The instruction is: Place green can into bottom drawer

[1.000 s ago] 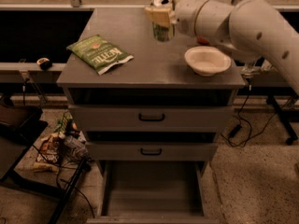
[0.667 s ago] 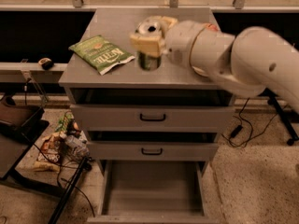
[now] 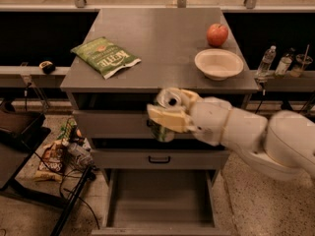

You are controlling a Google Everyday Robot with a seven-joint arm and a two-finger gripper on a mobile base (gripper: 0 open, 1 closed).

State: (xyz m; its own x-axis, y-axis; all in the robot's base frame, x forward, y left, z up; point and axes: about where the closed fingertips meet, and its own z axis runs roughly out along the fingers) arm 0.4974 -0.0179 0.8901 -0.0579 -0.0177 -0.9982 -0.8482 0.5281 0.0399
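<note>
My gripper [image 3: 168, 113] is shut on the green can [image 3: 163, 130], whose silver top shows between the cream fingers [image 3: 165, 118]. It holds the can upright in the air in front of the top drawer, above the open bottom drawer [image 3: 160, 200]. The bottom drawer is pulled out, its flat grey floor bare. The white arm reaches in from the right.
On the cabinet top lie a green chip bag [image 3: 105, 56], a white bowl [image 3: 218, 63] and a red apple [image 3: 217, 34]. The middle drawer with a black handle [image 3: 159, 159] is shut. Cables and snack bags [image 3: 61, 151] litter the floor at left. Bottles [image 3: 266, 61] stand at right.
My gripper has carried the green can from above the cabinet top, down and forward, to in front of the drawers. The apple and bowl are now uncovered.
</note>
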